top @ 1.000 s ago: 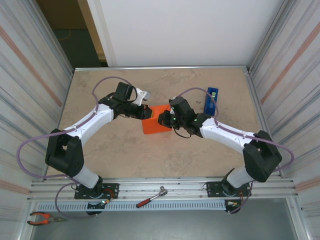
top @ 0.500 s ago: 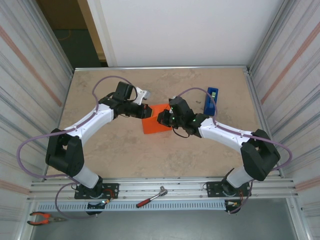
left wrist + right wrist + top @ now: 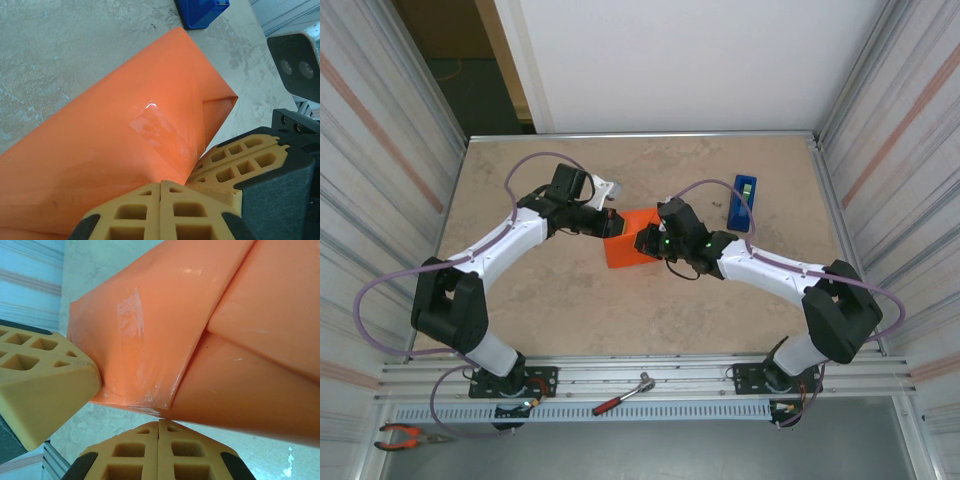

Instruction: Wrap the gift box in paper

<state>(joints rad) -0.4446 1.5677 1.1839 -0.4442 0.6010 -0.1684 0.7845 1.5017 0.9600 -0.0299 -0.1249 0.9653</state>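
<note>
Left of the dispenser (image 3: 741,200), the paper (image 3: 630,248) lies folded into a parcel, its seam held by a tape strip (image 3: 150,125). The box is presumably inside, hidden. You see the left gripper (image 3: 160,210) clenched empty at the end away from the dispenser and the right gripper (image 3: 158,445) clenched empty at the end toward it. They likely serve as blunt pushers, bracing the parcel while its flaps are creased.

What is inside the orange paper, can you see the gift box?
The paper is folded into a closed parcel, its seam held by clear tape. Its contents are fully covered, so the box cannot be confirmed.
</note>
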